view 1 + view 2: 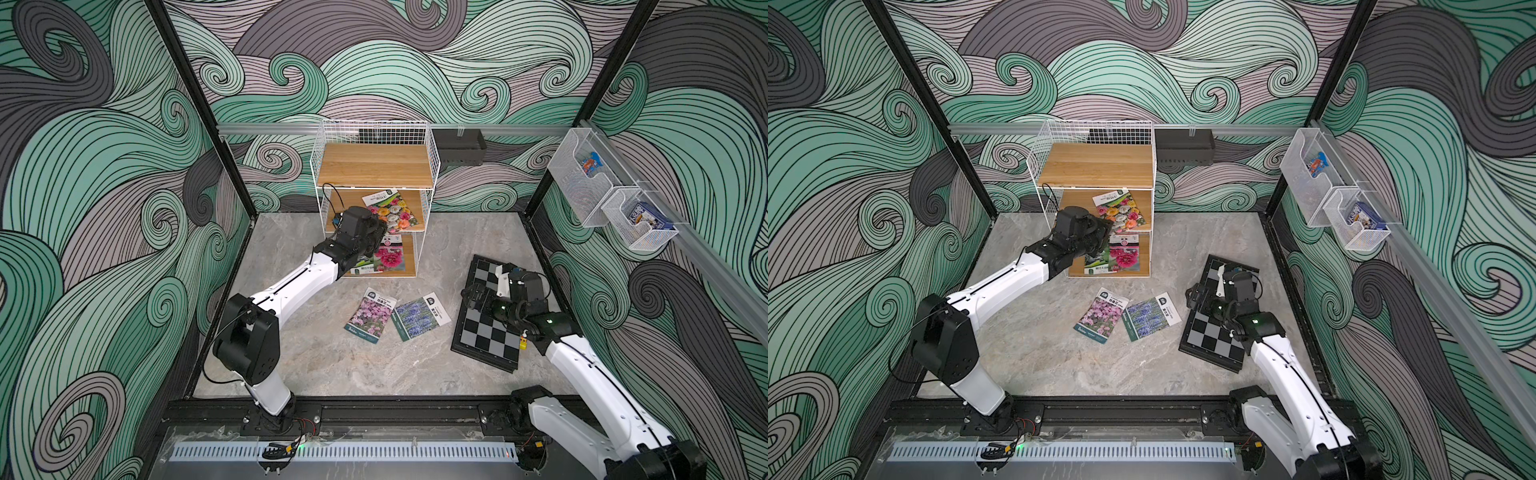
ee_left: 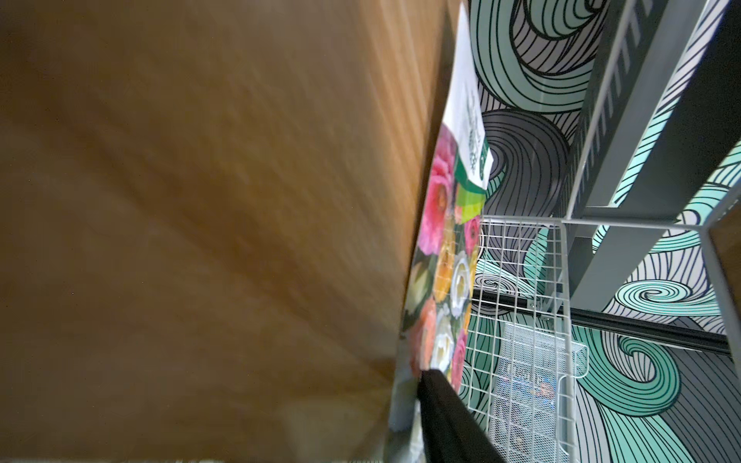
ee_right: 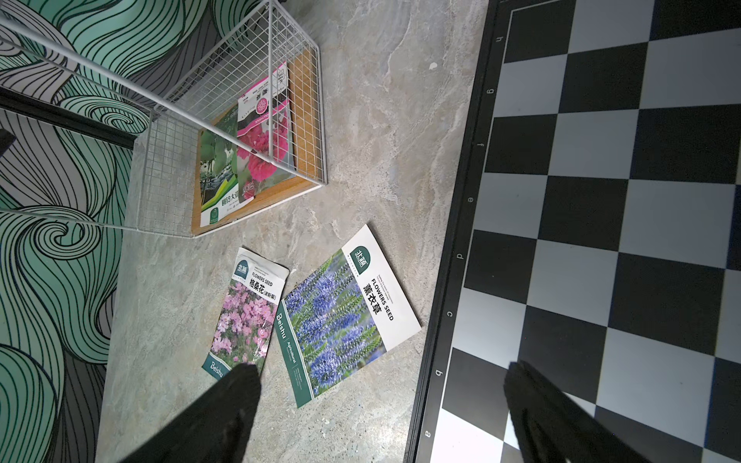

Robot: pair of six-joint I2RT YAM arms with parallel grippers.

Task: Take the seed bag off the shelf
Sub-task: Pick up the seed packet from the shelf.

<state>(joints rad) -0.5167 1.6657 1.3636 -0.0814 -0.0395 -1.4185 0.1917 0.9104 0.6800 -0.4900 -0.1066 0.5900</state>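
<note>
The shelf, a white wire rack with wooden boards, stands at the back of the table. On its middle board lies a seed bag printed with mixed flowers. My left gripper reaches into that tier at the bag's near-left corner. In the left wrist view one black finger presses on the bag's printed face. The other finger is hidden by the blurred board, so the grip does not show. My right gripper hangs open over the chessboard's edge, holding nothing.
Two more seed bags, pink and green, lie on the bottom board. Two others lie on the table in front. A chessboard sits at the right. White mesh bins hang on the right wall.
</note>
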